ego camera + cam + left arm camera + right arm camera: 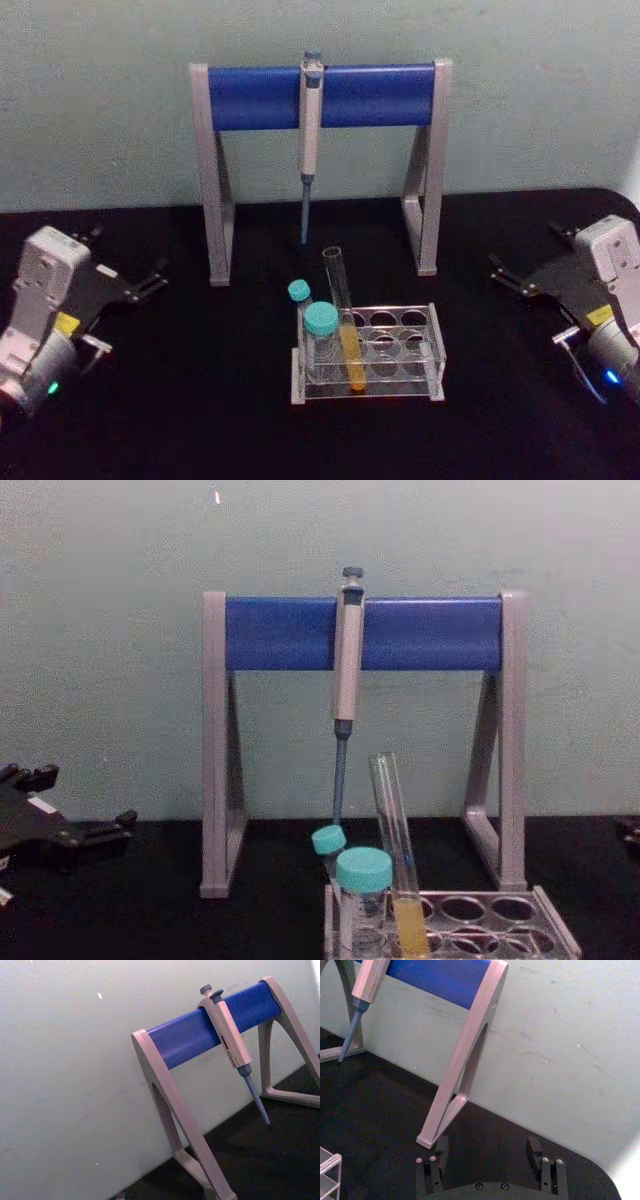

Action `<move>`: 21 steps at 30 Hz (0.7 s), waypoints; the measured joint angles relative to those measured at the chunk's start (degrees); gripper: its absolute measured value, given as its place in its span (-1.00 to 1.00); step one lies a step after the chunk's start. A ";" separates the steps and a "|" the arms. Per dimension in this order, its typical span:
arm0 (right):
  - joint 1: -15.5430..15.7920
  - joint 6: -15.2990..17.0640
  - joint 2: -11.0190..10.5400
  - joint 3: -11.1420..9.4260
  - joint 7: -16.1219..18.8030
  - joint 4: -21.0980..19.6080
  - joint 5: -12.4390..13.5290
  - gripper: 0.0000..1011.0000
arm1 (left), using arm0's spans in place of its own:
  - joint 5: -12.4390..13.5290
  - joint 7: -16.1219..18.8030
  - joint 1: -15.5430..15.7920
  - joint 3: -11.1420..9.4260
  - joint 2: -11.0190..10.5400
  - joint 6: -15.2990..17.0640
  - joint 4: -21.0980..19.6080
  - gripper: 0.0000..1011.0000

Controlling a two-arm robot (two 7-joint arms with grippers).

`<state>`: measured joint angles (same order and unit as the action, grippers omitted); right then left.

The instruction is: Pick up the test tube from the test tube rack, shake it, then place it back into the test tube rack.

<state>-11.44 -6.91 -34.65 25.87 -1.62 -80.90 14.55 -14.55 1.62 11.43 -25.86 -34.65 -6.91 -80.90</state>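
Observation:
The test tube (340,305) stands tilted in the front row of the clear test tube rack (432,352), its lower part holding yellow liquid. From the chest view the test tube (390,825) rises out of the rack (548,922). My left gripper (128,255) rests open at the table's left, far from the rack, and also appears at the chest view's left edge (85,798). On the far right my right gripper (525,248) is open too, its two fingers spread wide with nothing between them (487,1146). A rack corner (327,1170) shows in the right wrist view.
Two teal-capped vials (321,335) (299,292) stand in the rack's left end, beside the tube. Behind the rack a grey-and-blue pipette stand (250,97) holds a hanging pipette (310,140). The black table (200,400) ends at a pale wall.

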 joint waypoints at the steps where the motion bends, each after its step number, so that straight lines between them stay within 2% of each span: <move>1: 0.00 0.00 0.00 0.00 0.00 0.00 0.00 0.98 | 0.00 0.00 0.00 0.00 0.00 0.00 0.00 0.98; 21: 0.00 0.00 0.00 0.00 0.00 0.00 0.00 0.98 | 0.00 0.00 0.00 0.00 0.00 0.00 0.00 0.98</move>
<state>-11.43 -6.91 -34.65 25.86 -1.62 -80.90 14.55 -14.55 1.62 11.43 -25.86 -34.65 -6.91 -80.90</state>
